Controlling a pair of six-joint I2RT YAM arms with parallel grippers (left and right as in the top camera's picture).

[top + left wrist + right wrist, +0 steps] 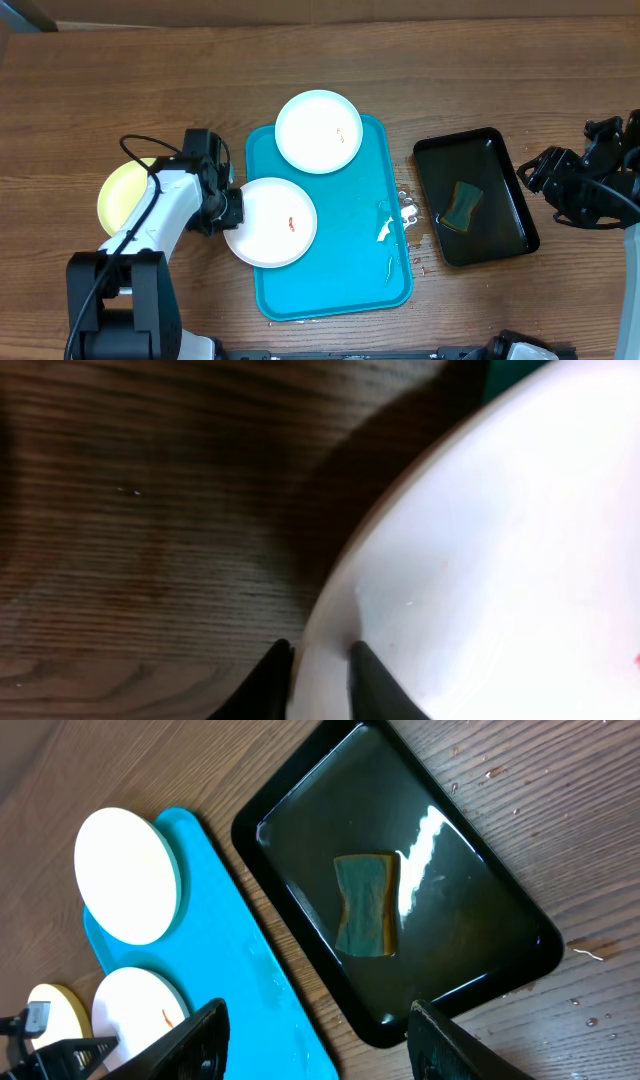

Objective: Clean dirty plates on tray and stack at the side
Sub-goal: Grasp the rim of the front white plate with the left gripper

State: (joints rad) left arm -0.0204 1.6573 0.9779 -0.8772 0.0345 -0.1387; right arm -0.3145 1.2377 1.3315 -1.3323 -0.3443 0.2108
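From overhead, your turquoise tray (350, 255) sits mid-table. The far white plate (318, 131) overhangs its 12 o'clock edge, and the near white plate (270, 222), marked with a red smear, overhangs its 9 o'clock edge. The yellow-green plate (122, 192) lies on the wood further toward 9 o'clock, partly under the left arm. Your left gripper (232, 208) meets the near white plate at its 9 o'clock rim. At 3 o'clock a black tray (500, 160) holds a sponge (463, 203), with your right gripper (530, 175) just beyond it. In the left wrist view, your left gripper (320, 680) pinches the near white plate (500, 560) by its rim. In the right wrist view, your right gripper (318, 1040) hangs spread and empty above the black tray (470, 900).
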